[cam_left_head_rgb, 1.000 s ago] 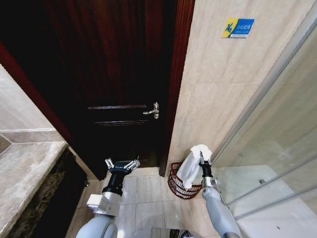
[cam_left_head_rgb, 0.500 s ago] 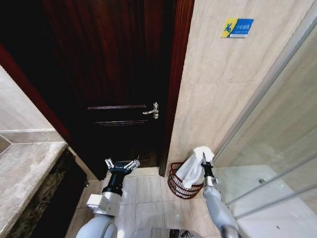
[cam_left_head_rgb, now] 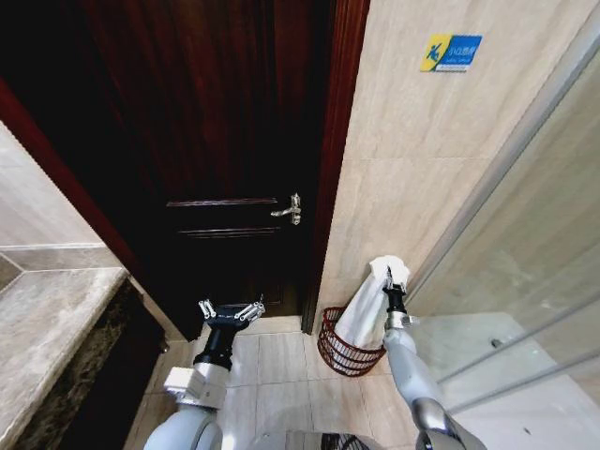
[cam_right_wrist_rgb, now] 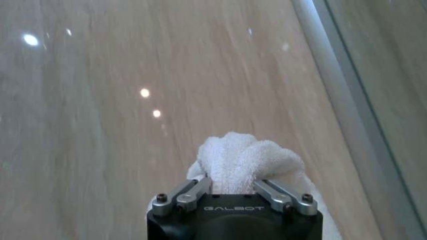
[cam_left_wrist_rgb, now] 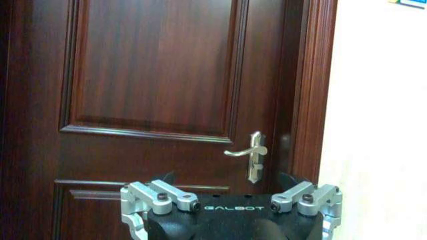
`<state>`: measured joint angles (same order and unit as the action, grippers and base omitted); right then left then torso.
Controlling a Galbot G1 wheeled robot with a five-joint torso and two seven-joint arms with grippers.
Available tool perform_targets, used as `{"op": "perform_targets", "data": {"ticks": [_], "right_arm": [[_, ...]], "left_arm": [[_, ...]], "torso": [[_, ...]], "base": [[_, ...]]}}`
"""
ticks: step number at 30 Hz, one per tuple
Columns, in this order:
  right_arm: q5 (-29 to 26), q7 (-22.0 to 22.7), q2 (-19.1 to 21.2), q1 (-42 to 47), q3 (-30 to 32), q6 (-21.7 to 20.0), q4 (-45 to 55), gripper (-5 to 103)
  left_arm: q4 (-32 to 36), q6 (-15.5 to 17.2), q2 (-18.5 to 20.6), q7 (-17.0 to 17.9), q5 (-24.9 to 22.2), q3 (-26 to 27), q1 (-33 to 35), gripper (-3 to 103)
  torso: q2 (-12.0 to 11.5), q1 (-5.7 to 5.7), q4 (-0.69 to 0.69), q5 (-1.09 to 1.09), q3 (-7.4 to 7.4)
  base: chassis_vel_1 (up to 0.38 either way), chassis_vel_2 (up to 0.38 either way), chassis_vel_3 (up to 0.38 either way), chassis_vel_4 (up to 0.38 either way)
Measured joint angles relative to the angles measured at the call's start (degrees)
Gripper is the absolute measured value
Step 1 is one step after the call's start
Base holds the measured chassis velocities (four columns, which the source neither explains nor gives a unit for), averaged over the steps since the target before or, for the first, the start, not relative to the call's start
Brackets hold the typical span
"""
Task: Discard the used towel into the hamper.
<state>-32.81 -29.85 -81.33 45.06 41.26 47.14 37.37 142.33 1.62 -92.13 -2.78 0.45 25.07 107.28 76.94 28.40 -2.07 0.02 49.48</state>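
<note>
**Op:** 2 arms up. My right gripper [cam_left_head_rgb: 394, 288] is clenched on the bunched top of the white towel [cam_left_head_rgb: 367, 314]; in the right wrist view the fingers [cam_right_wrist_rgb: 195, 191] pinch a wad of terry [cam_right_wrist_rgb: 243, 160]. I hold it raised, close to the beige tile wall [cam_left_head_rgb: 412, 178].

**Log:** Where does the cloth hang?

**Op:** It drapes down from the gripper, and its lower end reaches the hamper [cam_left_head_rgb: 340, 351], the dark wicker basket on the floor in the corner by the door frame [cam_left_head_rgb: 336, 169]. Whether the tail lies inside the rim or only in front of it, I cannot tell.

**Log:** Handling?

**Op:** I judge it soft, light and limp, with no shape of its own (terry grips well, so slip seems unlikely). A hold on the gathered top suits it; the loose tail will swing and could snag the open weave.

**Log:** Left side?

**Op:** Left gripper [cam_left_head_rgb: 231, 312] is idle, fingers spread and holding nothing, low in front of the dark wooden door [cam_left_head_rgb: 216, 141], facing its lever handle [cam_left_wrist_rgb: 250, 151].

**Log:** Obstructions?

**Op:** The corner is tight: tile wall behind the basket, glass shower partition [cam_left_head_rgb: 525, 262] just to my right, door frame on the other side. A stone counter [cam_left_head_rgb: 47, 319] sits well apart at left. A blue sign [cam_left_head_rgb: 451, 52] is high on the wall.
</note>
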Motion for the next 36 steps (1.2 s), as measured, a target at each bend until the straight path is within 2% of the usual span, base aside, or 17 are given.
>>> {"op": "perform_targets", "data": {"ticks": [11, 19, 22, 25, 27, 30, 32, 36], "right_arm": [[-0.2, -2.8, -0.5, 3.1, -0.2, 0.0, -3.4, 12], [2.0, -4.8, -1.0, 2.6, 0.4, 0.0, -7.9, 12], [3.0, -6.6, -1.0, 1.7, 0.7, 0.0, -10.3, 12], [3.9, -11.2, -0.8, 1.4, 0.8, -0.4, -12.9, 12], [4.3, -11.5, -1.1, 1.6, 0.9, -0.7, -13.0, 12], [7.3, -11.6, -1.5, 1.7, 2.5, -1.6, -13.1, 12], [12.1, -11.1, -1.4, 2.3, 3.9, -3.8, -13.1, 12], [16.2, -10.6, -0.3, 3.5, 4.5, -7.5, -13.4, 12]], "left_arm": [[0.0, 0.0, 0.0, 0.0, 0.0, 0.0, 0.0, 100], [0.0, 0.0, 0.0, 0.0, 0.0, 0.0, 0.0, 100], [0.0, 0.0, 0.0, 0.0, 0.0, 0.0, 0.0, 100], [0.0, 0.0, 0.0, 0.0, 0.0, 0.0, 0.0, 100], [0.0, 0.0, 0.0, 0.0, 0.0, 0.0, 0.0, 100], [0.0, 0.0, 0.0, 0.0, 0.0, 0.0, 0.0, 100], [0.0, 0.0, 0.0, 0.0, 0.0, 0.0, 0.0, 100], [0.0, 0.0, 0.0, 0.0, 0.0, 0.0, 0.0, 100]], "torso": [[0.0, 0.0, -0.01, -0.02, 0.0], [0.0, 0.0, -0.01, -0.01, 0.0], [0.0, 0.0, -0.02, -0.04, -0.01], [0.0, 0.0, -0.01, -0.03, 0.0], [0.0, 0.0, -0.01, -0.04, -0.01], [0.0, 0.0, -0.02, 0.0, -0.01], [0.0, 0.0, -0.02, -0.03, -0.01], [0.0, 0.0, -0.01, -0.02, -0.01]], "base": [[0.0, 0.0, 0.0, 0.0], [0.0, 0.0, 0.0, 0.0], [0.0, 0.0, 0.0, 0.0], [0.0, 0.0, 0.0, 0.0], [0.0, 0.0, 0.0, 0.0], [0.0, 0.0, 0.0, 0.0], [0.0, 0.0, 0.0, 0.0], [0.0, 0.0, 0.0, 0.0]]}}
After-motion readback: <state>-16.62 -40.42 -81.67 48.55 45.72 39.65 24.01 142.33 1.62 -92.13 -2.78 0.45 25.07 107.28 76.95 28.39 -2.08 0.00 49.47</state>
